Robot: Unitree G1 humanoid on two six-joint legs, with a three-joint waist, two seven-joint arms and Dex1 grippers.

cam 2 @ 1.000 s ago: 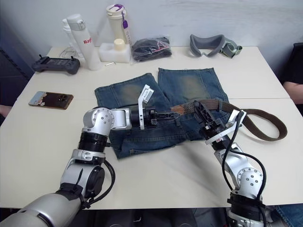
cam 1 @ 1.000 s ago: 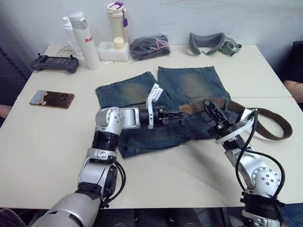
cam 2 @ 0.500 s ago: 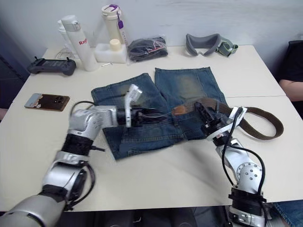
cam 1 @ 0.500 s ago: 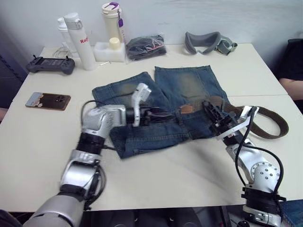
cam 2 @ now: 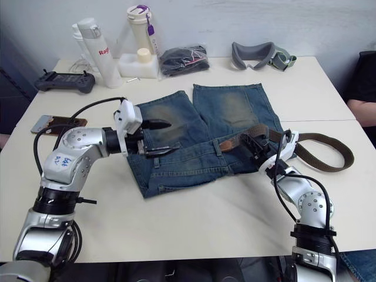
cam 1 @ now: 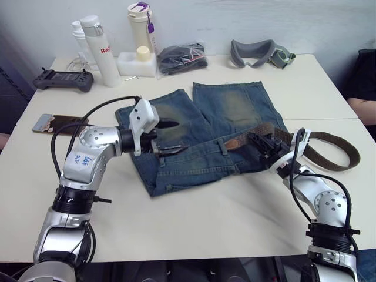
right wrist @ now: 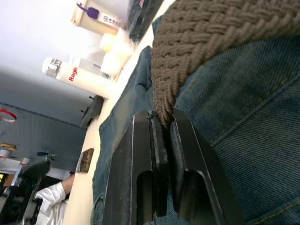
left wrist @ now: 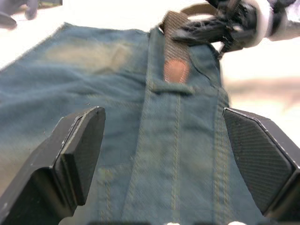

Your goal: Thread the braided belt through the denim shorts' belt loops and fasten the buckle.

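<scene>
The denim shorts [cam 1: 205,132] lie flat on the table [cam 1: 194,217]. The right gripper [cam 1: 262,148] pinches the braided belt [cam 1: 329,154] at the waistband; its leather tip [left wrist: 176,70] sits at one belt loop [left wrist: 171,87]. The left gripper [cam 1: 169,136] hovers wide open over the shorts' leg. Risk: the tip may snag or slip back out.

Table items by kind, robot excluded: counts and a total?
Bottles: 3
Clothing: 2, denim shorts, black bundle in a bag
Belts: 1, braided belt
Electronics: 2, controller, phone
Headsets: 1
White containers: 1
Total: 10
</scene>
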